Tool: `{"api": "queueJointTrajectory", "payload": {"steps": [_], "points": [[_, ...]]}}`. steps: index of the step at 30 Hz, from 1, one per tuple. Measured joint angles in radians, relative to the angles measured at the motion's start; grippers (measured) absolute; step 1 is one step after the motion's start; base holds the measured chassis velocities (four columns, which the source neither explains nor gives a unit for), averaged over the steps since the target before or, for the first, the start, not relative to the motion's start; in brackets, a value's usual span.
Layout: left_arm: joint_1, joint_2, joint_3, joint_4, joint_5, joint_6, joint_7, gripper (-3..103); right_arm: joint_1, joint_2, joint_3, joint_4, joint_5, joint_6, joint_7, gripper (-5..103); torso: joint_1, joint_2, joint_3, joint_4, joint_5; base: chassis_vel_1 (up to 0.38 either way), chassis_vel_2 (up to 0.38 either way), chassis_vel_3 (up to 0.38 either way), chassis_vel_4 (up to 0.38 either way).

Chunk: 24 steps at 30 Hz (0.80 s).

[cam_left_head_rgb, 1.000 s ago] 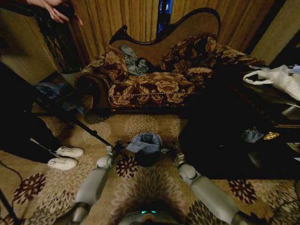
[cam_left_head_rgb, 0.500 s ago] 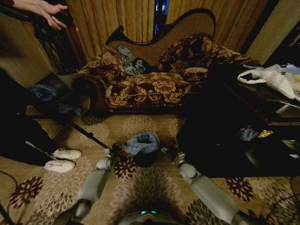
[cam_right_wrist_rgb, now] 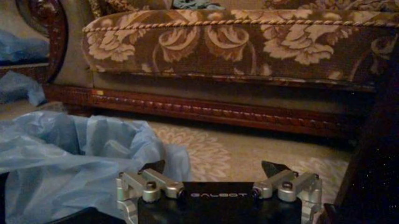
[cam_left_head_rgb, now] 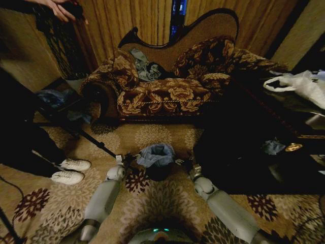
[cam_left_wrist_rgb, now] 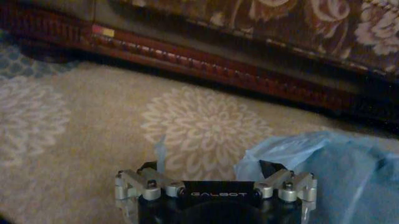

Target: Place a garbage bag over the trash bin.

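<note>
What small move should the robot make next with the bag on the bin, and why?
Probably bring both open grippers in to pinch the bag's edge. The garbage bag sits over the top of the trash bin, its film open inside the bin and folded down around the rim. The left gripper and right gripper flank it, jaws apart, holding nothing.

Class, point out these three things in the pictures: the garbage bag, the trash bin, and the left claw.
garbage bag (cam_left_head_rgb: 156,154), head view, open top.
trash bin (cam_left_head_rgb: 158,173), head view, black wall.
left claw (cam_left_wrist_rgb: 215,175), left wrist view, midway between fingertips.
</note>
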Motion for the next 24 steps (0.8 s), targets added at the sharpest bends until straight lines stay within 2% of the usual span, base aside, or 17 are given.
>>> {"api": "queueJointTrajectory", "payload": {"steps": [3, 9, 11, 14, 16, 18, 19, 21, 24], "points": [[0.022, 0.013, -0.005, -0.084, -0.030, 0.058, -0.022, 100, 0.001, -0.001, 0.002, 0.009, 0.013, -0.003, 0.003, 100, 0.000, 0.000, 0.000, 0.0001, -0.0001, 0.000, 0.000, 0.000, 0.000], [0.050, 0.026, -0.020, -0.151, -0.032, 0.099, -0.021, 100, 0.006, -0.002, 0.001, 0.018, 0.023, -0.006, 0.006, 100, 0.000, 0.000, 0.000, 0.0001, -0.0001, 0.000, 0.000, 0.000, 0.000], [0.071, 0.034, -0.030, -0.186, -0.028, 0.129, -0.016, 100, 0.004, -0.004, -0.001, 0.024, 0.027, -0.007, 0.006, 100, 0.000, 0.000, 0.000, 0.0001, -0.0002, 0.000, 0.000, 0.000, 0.000], [0.082, 0.039, -0.035, -0.202, -0.026, 0.125, 0.010, 100, 0.002, -0.006, -0.002, 0.026, 0.028, -0.007, 0.006, 100, 0.000, 0.000, 0.000, 0.0001, -0.0001, 0.000, 0.000, 0.000, 0.000], [0.096, 0.041, -0.041, -0.219, -0.016, 0.087, 0.084, 100, -0.001, -0.009, -0.005, 0.027, 0.028, -0.007, 0.004, 100, 0.000, 0.000, 0.000, -0.0001, -0.0002, 0.000, 0.000, 0.000, 0.000], [0.099, 0.041, -0.042, -0.225, -0.014, 0.082, 0.101, 100, -0.001, -0.010, -0.005, 0.028, 0.028, -0.007, 0.004, 100, 0.000, 0.000, 0.000, -0.0001, -0.0002, 0.000, 0.000, 0.000, 0.000], [0.109, 0.043, -0.044, -0.240, -0.013, 0.069, 0.140, 100, -0.001, -0.011, -0.006, 0.028, 0.028, -0.007, 0.002, 100, 0.000, 0.000, 0.000, -0.0001, -0.0002, 0.000, 0.000, 0.000, 0.000], [0.110, 0.043, -0.044, -0.243, -0.012, 0.067, 0.147, 100, -0.001, -0.012, -0.006, 0.028, 0.029, -0.007, 0.002, 100, 0.000, 0.000, 0.000, -0.0001, -0.0002, 0.000, 0.000, 0.000, 0.000], [0.121, 0.047, -0.054, -0.265, 0.003, 0.042, 0.229, 100, 0.000, -0.014, -0.007, 0.028, 0.029, -0.007, -0.005, 100, 0.000, 0.000, 0.000, -0.0001, -0.0002, 0.000, 0.000, 0.000, 0.000]]}}
